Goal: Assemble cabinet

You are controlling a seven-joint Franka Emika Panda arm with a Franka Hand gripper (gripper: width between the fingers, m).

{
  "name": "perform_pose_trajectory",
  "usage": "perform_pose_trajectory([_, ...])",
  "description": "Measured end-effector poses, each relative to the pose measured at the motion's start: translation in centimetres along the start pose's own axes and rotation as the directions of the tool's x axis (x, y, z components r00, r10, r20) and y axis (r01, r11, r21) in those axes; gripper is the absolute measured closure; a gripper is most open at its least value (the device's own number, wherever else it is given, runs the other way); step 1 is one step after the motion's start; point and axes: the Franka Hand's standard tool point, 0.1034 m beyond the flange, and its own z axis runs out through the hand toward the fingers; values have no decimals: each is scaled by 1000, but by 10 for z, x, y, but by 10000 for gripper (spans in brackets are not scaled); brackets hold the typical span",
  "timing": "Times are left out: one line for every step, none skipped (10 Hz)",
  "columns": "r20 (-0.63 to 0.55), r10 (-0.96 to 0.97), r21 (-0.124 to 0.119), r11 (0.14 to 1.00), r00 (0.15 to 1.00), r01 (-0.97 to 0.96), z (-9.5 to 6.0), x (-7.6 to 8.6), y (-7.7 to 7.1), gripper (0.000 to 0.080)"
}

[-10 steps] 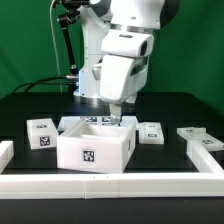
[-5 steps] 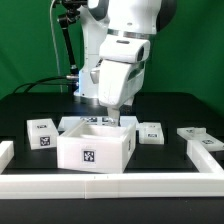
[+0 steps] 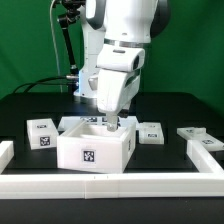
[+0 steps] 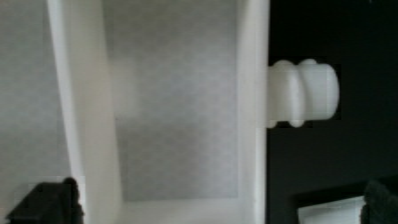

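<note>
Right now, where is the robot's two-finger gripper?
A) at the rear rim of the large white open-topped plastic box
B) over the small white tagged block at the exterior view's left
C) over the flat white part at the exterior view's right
A: the gripper sits at the rear wall of the white box.

Green backdrop [image 3: 200, 40], black tabletop [image 3: 30, 105], white rail [image 3: 150, 182] along the front edge, dark stand [image 3: 64, 45] behind

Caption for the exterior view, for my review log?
Panda arm with jaws at a wall of the white cabinet, tagged white pieces on both sides.
</note>
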Motion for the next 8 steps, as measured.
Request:
perform_pose_trajectory([-6,0,3,1000,1000,0,7,0,-2,1])
perform_pose_trajectory([-20,2,-11,1000,1000,-2,9,3,0,1])
perform_pose_trajectory([-32,2,-23,1000,999,-3,9,5,2,1])
perform_pose_trajectory([-42,2,-34,999,999,-3,10,7,4,1])
perform_pose_trajectory([-49,2,-40,999,999,-4,10,8,5,1])
perform_pose_trajectory([-50,1,-42,999,999,-4,10,9,5,1])
perform_pose_trajectory([-48,1,-41,999,999,-3,9,8,5,1])
perform_pose_trajectory([-47,1,-47,999,999,-3,3,8,7,1])
